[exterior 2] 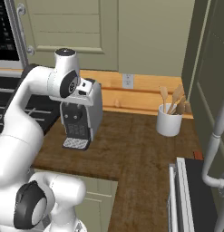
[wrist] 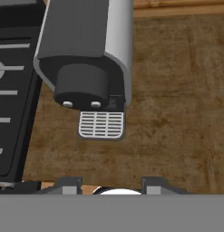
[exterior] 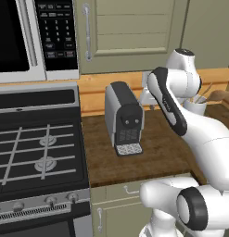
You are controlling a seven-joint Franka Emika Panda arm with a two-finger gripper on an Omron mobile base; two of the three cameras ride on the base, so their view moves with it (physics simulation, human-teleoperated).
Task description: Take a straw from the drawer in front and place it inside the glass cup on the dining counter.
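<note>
While white crock (exterior 2: 169, 123) holds wooden utensils (exterior 2: 173, 102), drawer (exterior: 130, 189) sits shut

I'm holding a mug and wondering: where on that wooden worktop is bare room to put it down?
Bare wood lies between the coffee machine and the white utensil crock, and in front of the machine toward the worktop edge. It is crowded by the stove.

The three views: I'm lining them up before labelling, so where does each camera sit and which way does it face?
Left base view: behind the arm's left, looking forward and down at the stove and coffee machine; the arm rises lower right.
Right base view: behind the arm's right, over the worktop and utensil crock; the arm rises lower left.
Hand view: on the hand, looking down on the coffee machine; claw tips at the bottom.
All three share the coffee machine.
</note>
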